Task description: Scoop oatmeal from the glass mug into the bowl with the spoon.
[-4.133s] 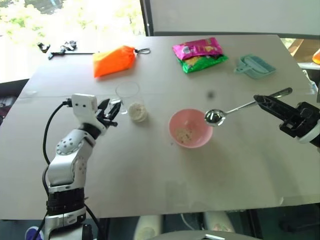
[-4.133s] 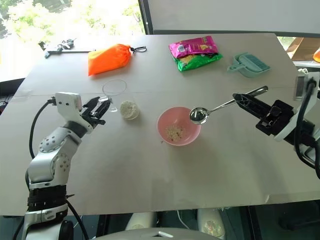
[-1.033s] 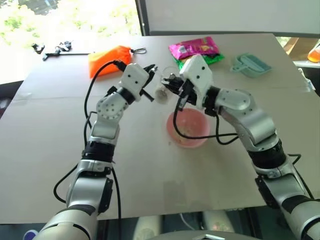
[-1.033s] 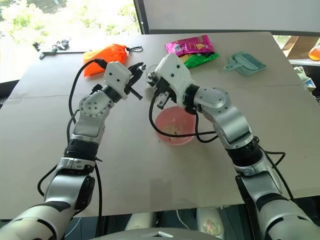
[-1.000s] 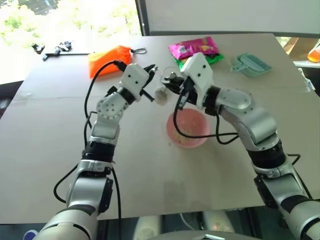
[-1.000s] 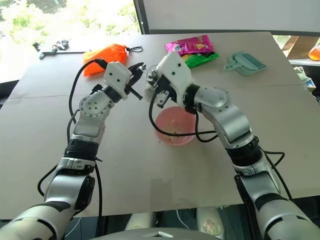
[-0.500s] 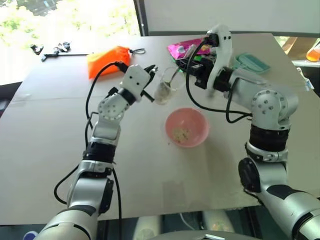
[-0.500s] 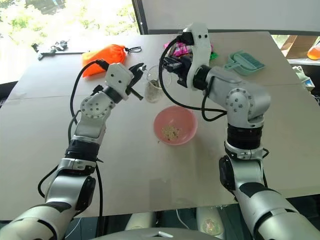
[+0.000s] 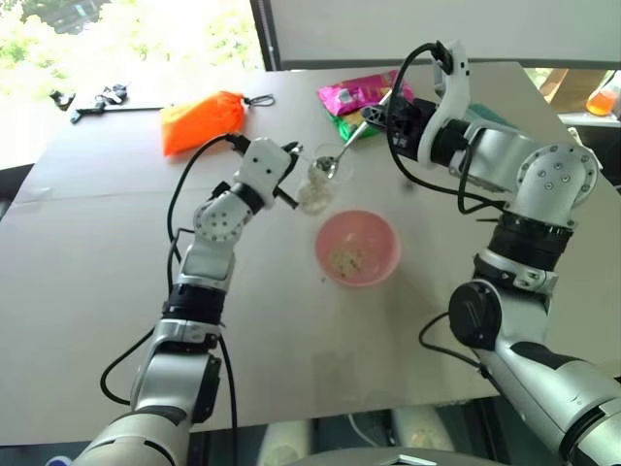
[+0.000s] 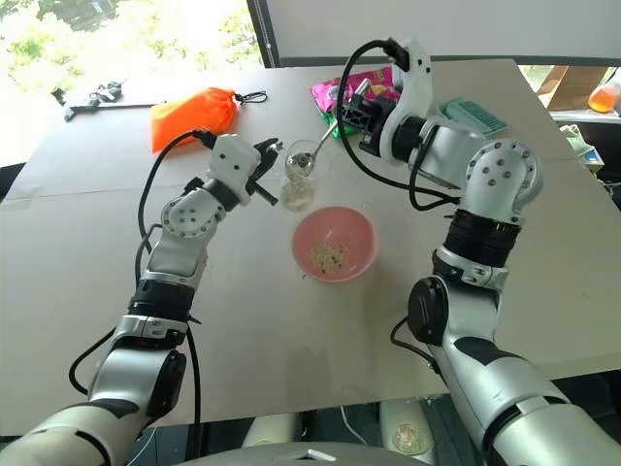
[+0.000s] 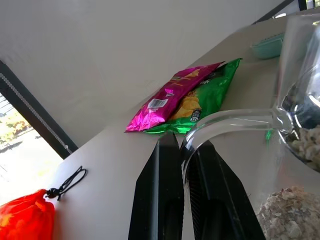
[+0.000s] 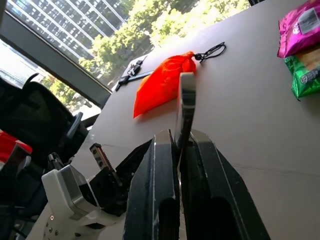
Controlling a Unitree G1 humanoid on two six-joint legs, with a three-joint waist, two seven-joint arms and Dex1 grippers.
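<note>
**Oatmeal on the spoon inside the mug, bowl waiting just beside**

Oatmeal point(image 11: 287, 220) lies heaped in the bottom of the glass mug point(image 9: 317, 186), with a further clump riding in the spoon point(image 9: 328, 165), whose tip sits inside the mug, below the rim. The left hand point(image 9: 290, 175) is pinched narrow on the mug's handle and holds it raised off the bench point(image 9: 97, 272). The right hand point(image 9: 376, 115), beyond the mug, is clamped on the spoon's thin handle. The bowl point(image 9: 357, 248) stands just beside the mug, nearer the robot, with a few flakes already inside.

To do this lift well, I judge the spoon should stay level as it clears the rim, and cross to the bowl before it tips. The mug should be held steady.

The head views give the layout around the mug. The left wrist view alone shows the fingers point(image 11: 160, 200) gripping the handle and the flakes in the spoon. The right wrist view shows the spoon handle pinched between that hand's fingers point(image 12: 157, 200).
</note>
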